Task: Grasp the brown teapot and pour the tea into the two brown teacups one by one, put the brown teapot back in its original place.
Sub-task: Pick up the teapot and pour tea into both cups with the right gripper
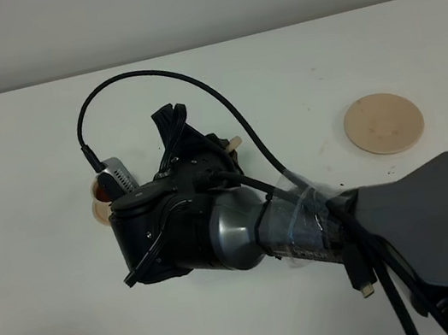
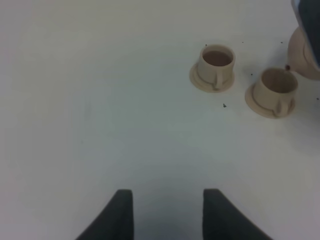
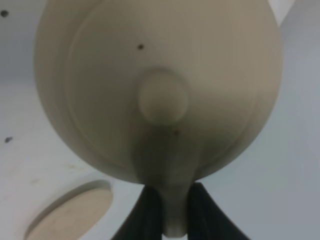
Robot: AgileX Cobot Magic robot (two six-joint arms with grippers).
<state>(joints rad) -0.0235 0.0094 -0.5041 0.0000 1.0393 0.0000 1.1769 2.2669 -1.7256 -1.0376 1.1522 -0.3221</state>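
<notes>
My right gripper (image 3: 167,217) is shut on the loop handle of the brown teapot (image 3: 160,90), which fills the right wrist view. In the high view the right arm and gripper (image 1: 194,142) reach across to the left of centre and hide almost all of the teapot. The left wrist view shows the two brown teacups on their saucers: one (image 2: 216,67) holds dark liquid, the other (image 2: 274,91) looks pale inside. An edge of the teapot (image 2: 302,57) hangs just beside and above the second cup. The original place, a wide tan saucer (image 1: 383,123), lies bare at the right. My left gripper (image 2: 167,215) is open and empty.
A white table (image 1: 21,151) carries everything. A sliver of a tan saucer (image 1: 100,212) shows left of the right wrist. A black cable (image 1: 192,86) loops above the right arm. A flat tan disc (image 3: 70,212) shows below the teapot in the right wrist view.
</notes>
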